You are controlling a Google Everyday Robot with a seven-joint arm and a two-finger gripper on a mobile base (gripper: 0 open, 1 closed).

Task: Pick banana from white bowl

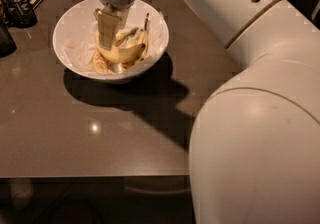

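Claw [106,43] down inside white bowl [75,28], at banana [127,50]; about half open and closing; hold: cannot tell. Likely light, soft, easily bruised; best gripped across plump middle, gently.

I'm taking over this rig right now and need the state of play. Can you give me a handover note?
Hand: down inside the bowl, left of centre, tip at the bananas. A grip can't be confirmed.
Banana: lying in the bowl, just right of the hand, not lifted.
Bowl: on the table, toward its far left.
Done: hand is lowered into the bowl.
Left: secure the banana and lift it clear of the bowl.
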